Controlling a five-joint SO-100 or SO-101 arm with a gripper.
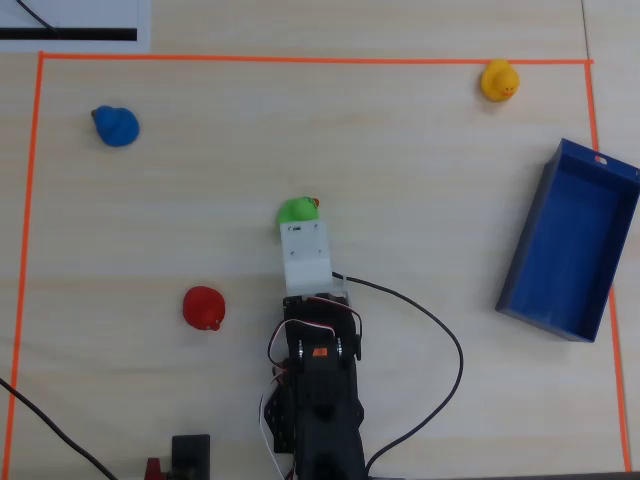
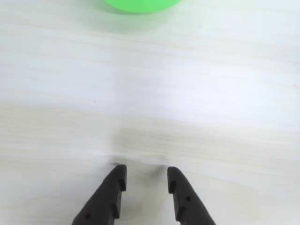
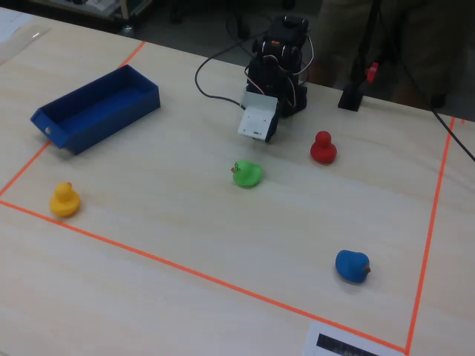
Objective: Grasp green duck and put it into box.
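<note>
The green duck point(image 1: 297, 210) sits on the table mid-field, and shows in the fixed view point(image 3: 246, 174) too. In the wrist view only its lower edge point(image 2: 140, 4) shows at the top. My gripper point(image 2: 146, 171) is mostly shut and empty, its black fingers low over bare table, a short way back from the duck. In the overhead view the white gripper housing point(image 1: 305, 255) sits just below the duck and hides the fingers. The dark blue box point(image 1: 527, 232) lies open-topped at the right, far from the gripper; in the fixed view it point(image 3: 111, 115) is at the left.
A red duck point(image 1: 204, 307) sits left of the arm, a blue duck point(image 1: 117, 126) far upper left, a yellow duck point(image 1: 499, 80) upper right near the box. Orange tape point(image 1: 300, 59) borders the work area. A black cable point(image 1: 440, 330) loops right of the arm base.
</note>
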